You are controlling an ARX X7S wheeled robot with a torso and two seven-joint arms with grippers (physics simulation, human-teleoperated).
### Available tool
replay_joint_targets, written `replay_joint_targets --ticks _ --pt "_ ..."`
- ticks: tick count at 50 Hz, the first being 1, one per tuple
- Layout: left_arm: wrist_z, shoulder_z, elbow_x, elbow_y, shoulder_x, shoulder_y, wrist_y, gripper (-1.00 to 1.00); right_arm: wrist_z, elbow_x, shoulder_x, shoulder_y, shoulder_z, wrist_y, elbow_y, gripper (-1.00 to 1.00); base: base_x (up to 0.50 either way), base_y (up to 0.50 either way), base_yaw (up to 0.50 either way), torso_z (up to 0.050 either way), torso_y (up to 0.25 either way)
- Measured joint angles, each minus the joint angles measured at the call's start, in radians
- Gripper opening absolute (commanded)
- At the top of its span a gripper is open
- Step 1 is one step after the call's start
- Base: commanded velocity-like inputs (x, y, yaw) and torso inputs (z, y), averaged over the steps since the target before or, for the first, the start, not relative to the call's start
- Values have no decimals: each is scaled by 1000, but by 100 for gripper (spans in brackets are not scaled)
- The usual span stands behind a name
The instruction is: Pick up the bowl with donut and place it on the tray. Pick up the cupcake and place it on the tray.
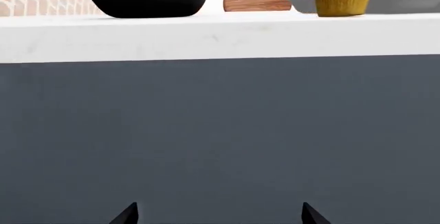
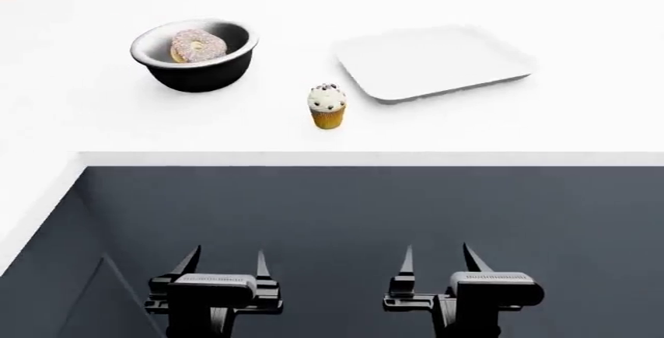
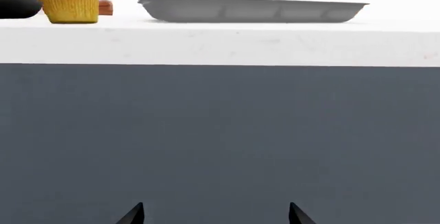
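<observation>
We held both grippers, left (image 2: 223, 264) and right (image 2: 436, 260), spread and empty below the counter's (image 2: 581, 120) front edge (nothing grasped yet); bowl (image 2: 195, 57) with donut (image 2: 197, 45), cupcake (image 2: 326, 106) and tray (image 2: 434, 62) waited on top.

The robot shows 2 matte black grippers, the left gripper (image 2: 224, 263) and the right gripper (image 2: 437, 259). Each has a boxy black body with a ribbed top face and 2 thin, tapered fingers (image 2: 188, 262) ending in sharp points. Wrist views show only black fingertips (image 1: 127, 214).
</observation>
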Motion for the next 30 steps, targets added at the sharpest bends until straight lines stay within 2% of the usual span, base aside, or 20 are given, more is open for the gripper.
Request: replay_joint_targets --ticks 15,22,30 --pt "-14 14 -15 1 -13 -1 2 100 17 11 12 3 -17 -3 3 100 0 438 0 0 0" --pt "-20 20 -20 1 -20 -2 3 100 24 18 16 5 -23 -3 4 100 0 25 0 3 0" --pt "-27 28 -24 0 -24 -3 4 100 32 26 22 6 -29 -5 5 100 0 0 0 44 0"
